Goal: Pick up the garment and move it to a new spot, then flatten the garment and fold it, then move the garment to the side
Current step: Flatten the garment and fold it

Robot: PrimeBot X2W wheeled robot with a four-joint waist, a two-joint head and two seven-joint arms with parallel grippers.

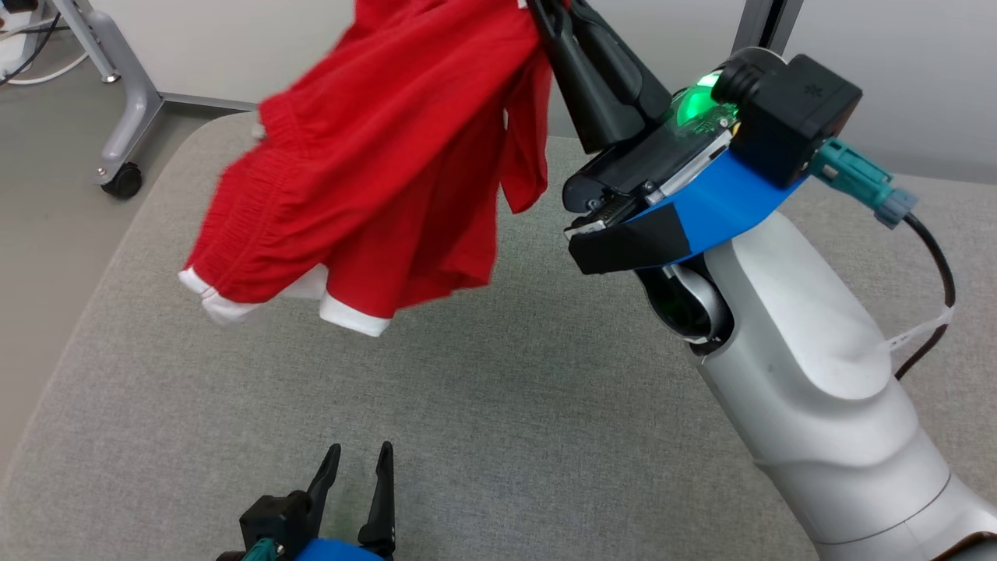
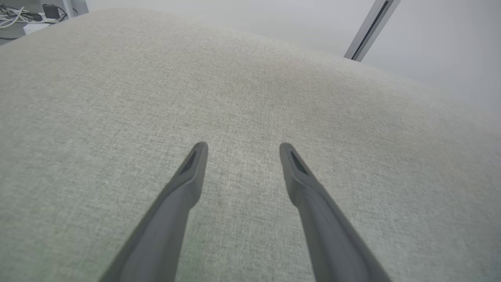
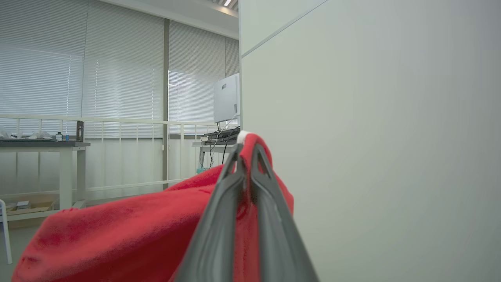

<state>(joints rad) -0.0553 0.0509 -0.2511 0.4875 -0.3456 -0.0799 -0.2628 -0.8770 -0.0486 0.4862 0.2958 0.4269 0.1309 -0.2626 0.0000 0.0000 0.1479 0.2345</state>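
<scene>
Hanging in the upper left of the head view, a red garment [image 1: 366, 156] with white cuffs is held clear of the grey fabric-covered desk [image 1: 506, 436]. It is clenched at one edge by the right end effector [image 1: 549, 17] at the top centre of the frame. In the right wrist view, the two dark fingers are seen pressed together on a fold of red cloth with white trim. The left end effector [image 1: 360, 467], at the bottom of the frame, is spread wide and empty above the desk. The carrying step appears to be in hand. To do it well, the cloth would best be lowered slowly, so that the hanging cuffs are laid down first and the rest is drawn out flat before release.
</scene>
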